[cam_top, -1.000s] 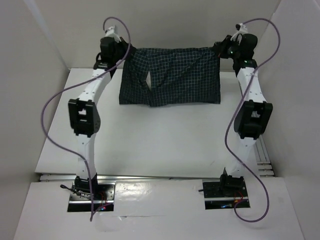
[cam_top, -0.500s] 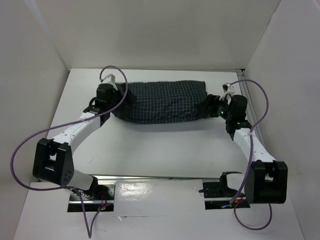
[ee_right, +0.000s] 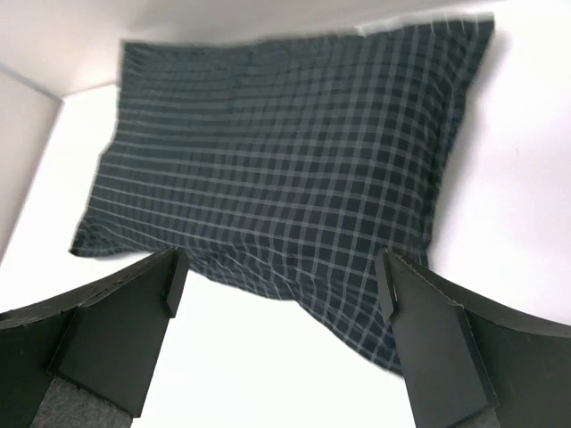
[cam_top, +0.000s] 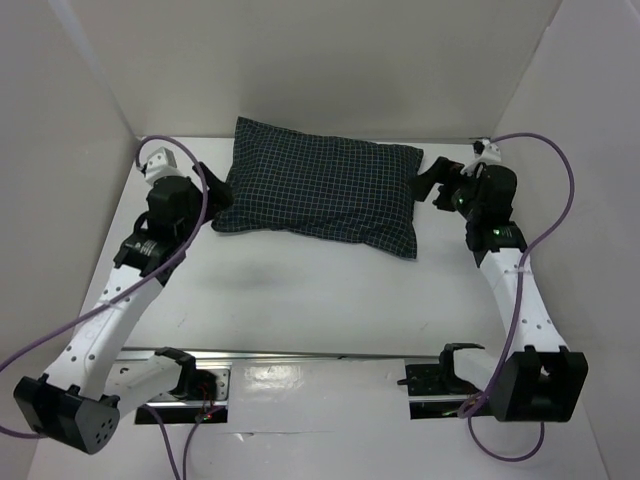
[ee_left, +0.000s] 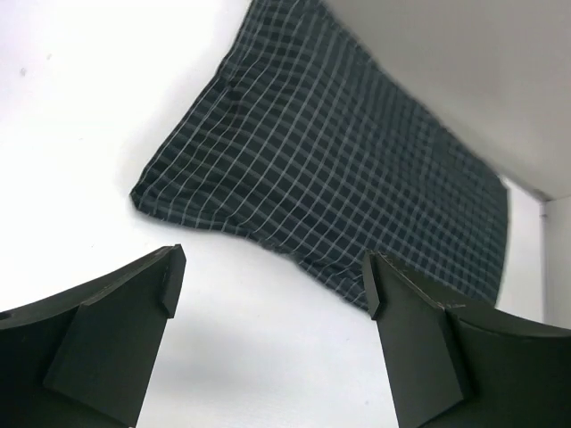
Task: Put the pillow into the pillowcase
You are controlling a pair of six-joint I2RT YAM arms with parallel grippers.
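Note:
The pillowcase (cam_top: 320, 190), dark navy-green with a fine light check, lies flat and plump on the white table (cam_top: 300, 295) near the back wall. No cream pillow shows in any view; it is hidden. My left gripper (cam_top: 207, 190) is open just off the pillowcase's left edge, nothing between its fingers. My right gripper (cam_top: 430, 180) is open beside its right edge, also empty. In the left wrist view the pillowcase (ee_left: 357, 169) lies beyond the open gripper (ee_left: 274, 272). The right wrist view shows the pillowcase (ee_right: 277, 169) ahead of the open gripper (ee_right: 279, 270).
White walls (cam_top: 330, 60) enclose the table at the back and both sides. The arms' bases (cam_top: 180, 385) sit on a rail at the near edge. Purple cables (cam_top: 560, 200) loop off both wrists.
Both grippers held the pillowcase up by its top corners, lowered it to the table, then opened and drew back sideways. The pillowcase now rests on the table, untouched.

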